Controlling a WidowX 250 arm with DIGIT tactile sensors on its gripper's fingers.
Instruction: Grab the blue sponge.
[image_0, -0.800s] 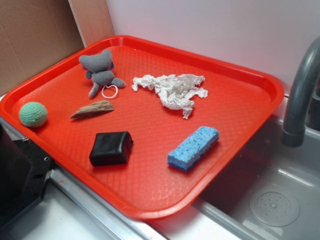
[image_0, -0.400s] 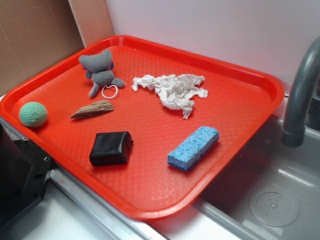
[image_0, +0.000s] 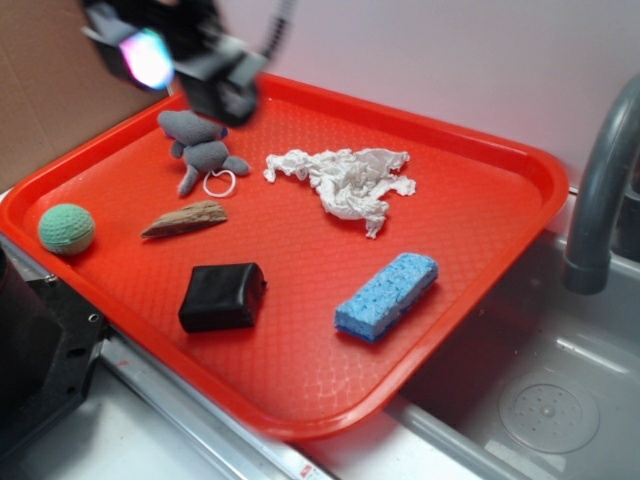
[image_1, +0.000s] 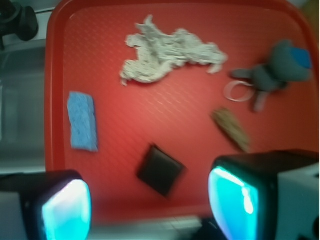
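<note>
Blue sponge (image_0: 387, 295): light blue pitted bar, flat on red tray (image_0: 480, 215), near the tray's right front edge, long axis running diagonally toward the sink side; untouched; in the wrist view at left (image_1: 83, 121), well apart from both fingers.

Gripper (image_0: 175, 55): blurred, high at the upper left of the exterior view, over the tray's far left corner above the grey plush toy; fingers apart in the wrist view, glowing cyan pads (image_1: 65, 210) at the lower left and lower right of the picture, nothing between them; far from the sponge.

Grey plush toy (image_0: 200, 145): lying near the far left of the tray, a white ring (image_0: 219, 183) touching its lower side.

Crumpled white paper (image_0: 345, 180): just right of the toy, toward the tray's far middle.

Brown wood piece (image_0: 185, 219): elongated, pointed, lying in front of the toy.

Green knitted ball (image_0: 66, 228): at the tray's left edge, apart from the wood piece.

Black block (image_0: 222, 297): rectangular, in front of the wood piece, left of the sponge and apart from it.

Grey faucet (image_0: 598, 190): curved, at the right edge, over metal sink (image_0: 540, 400) below the tray's right side.
</note>
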